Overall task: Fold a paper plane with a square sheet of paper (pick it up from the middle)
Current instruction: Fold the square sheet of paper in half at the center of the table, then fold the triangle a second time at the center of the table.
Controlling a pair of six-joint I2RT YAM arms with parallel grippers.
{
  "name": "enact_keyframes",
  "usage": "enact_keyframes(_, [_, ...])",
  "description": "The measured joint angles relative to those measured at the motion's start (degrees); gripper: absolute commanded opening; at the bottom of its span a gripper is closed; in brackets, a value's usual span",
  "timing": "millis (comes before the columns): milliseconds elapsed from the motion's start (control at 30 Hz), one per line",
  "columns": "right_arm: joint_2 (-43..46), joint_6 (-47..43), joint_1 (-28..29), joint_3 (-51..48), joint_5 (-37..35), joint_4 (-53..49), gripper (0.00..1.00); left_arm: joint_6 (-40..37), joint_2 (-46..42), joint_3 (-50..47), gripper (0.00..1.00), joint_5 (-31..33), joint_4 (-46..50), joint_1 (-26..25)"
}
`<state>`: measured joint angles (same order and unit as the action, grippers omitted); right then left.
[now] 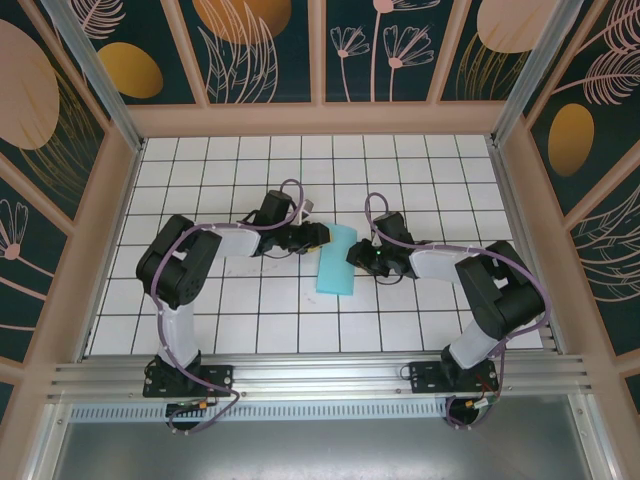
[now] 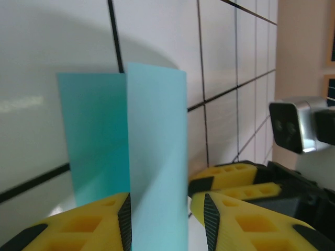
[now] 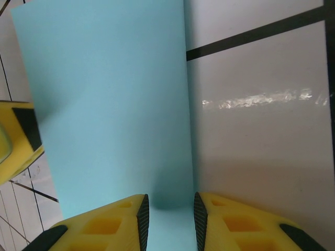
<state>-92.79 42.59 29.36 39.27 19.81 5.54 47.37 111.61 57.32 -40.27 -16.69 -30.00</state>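
Paper sheet (image 1: 335,260), folded narrow, lies mid table (image 1: 250,310) btw both arms. Left gripper (image 2: 165,204) & right gripper (image 3: 168,204) half-closed astride its edges; can't tell if pinching. Thin, light, floppy, prob. slippery: grip at crease.

Gridded tabletop (image 1: 250,322), floral walls (image 1: 262,52)

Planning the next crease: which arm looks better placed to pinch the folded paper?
Probably the left: a flap of the folded paper rises between the left gripper's open jaws; the right gripper faces its flat side.
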Motion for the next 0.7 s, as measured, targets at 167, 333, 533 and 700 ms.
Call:
enact_keyframes(167, [0.0,0.2,0.0,0.0,0.2,0.3,0.33,1.4,-1.7,-3.1,0.41,-1.8,-3.3,0.0])
enact_keyframes(333, [0.0,0.2,0.0,0.0,0.7,0.3,0.33,2.3,-2.7,-5.4,0.42,-2.9,-4.3,-0.3])
enact_keyframes(533, [0.0,0.2,0.1,0.0,1.2,1.2,0.33,3.6,-2.9,-7.7,0.39,-5.1,-7.2,-1.1])
enact_keyframes(700, [0.7,0.2,0.3,0.0,1.2,1.6,0.34,4.5,-2.9,-8.3,0.31,-6.0,-8.2,-1.4])
